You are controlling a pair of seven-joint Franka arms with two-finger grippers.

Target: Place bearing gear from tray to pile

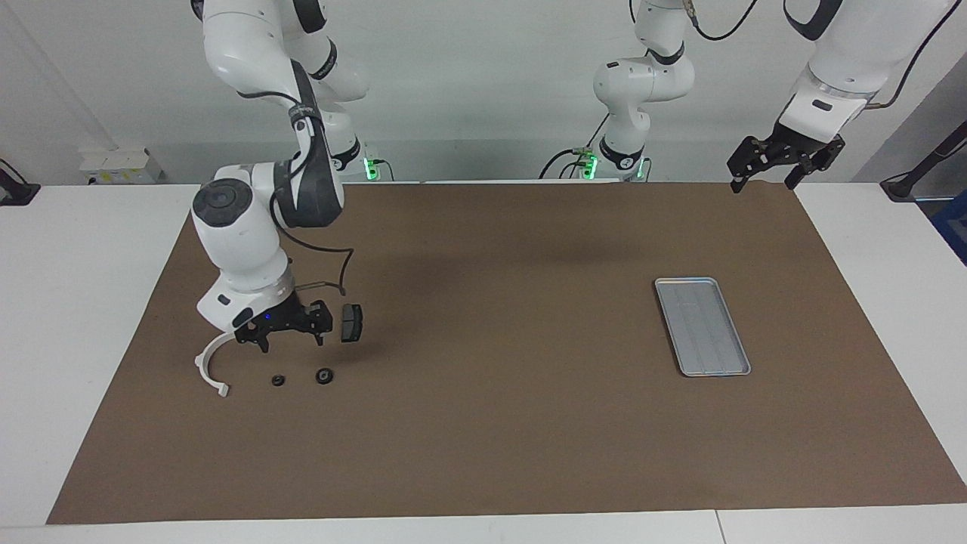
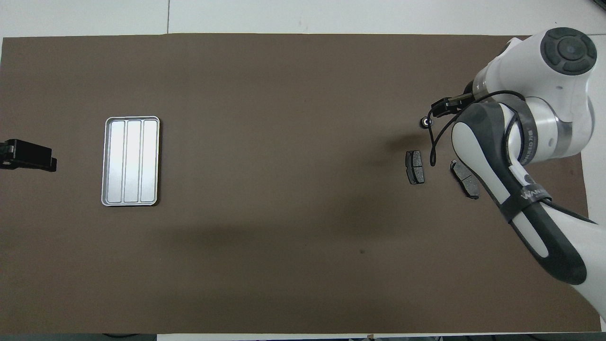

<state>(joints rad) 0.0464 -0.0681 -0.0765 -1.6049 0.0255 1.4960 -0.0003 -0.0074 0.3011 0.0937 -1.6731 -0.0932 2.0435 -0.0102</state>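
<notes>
The silver tray [image 1: 702, 326] [image 2: 131, 161] lies bare toward the left arm's end of the mat. At the right arm's end lies the pile. It holds a white curved bracket [image 1: 211, 361], two dark brake pads [image 2: 415, 166] [image 2: 465, 178], and the small black bearing gear [image 1: 325, 375] [image 2: 427, 122] with a smaller black ring [image 1: 278, 380] beside it. My right gripper [image 1: 291, 341] hangs open and empty above the pile, clear of the gear. In the overhead view the right arm hides the bracket and the ring. My left gripper [image 1: 763, 183] [image 2: 28, 157] waits open, raised over the mat's edge at the left arm's end.
A brown mat [image 1: 498, 423] covers the table, with white tabletop [image 1: 891, 257] showing past both ends. The right arm's elbow and forearm [image 2: 521, 142] lean over the pile end of the mat.
</notes>
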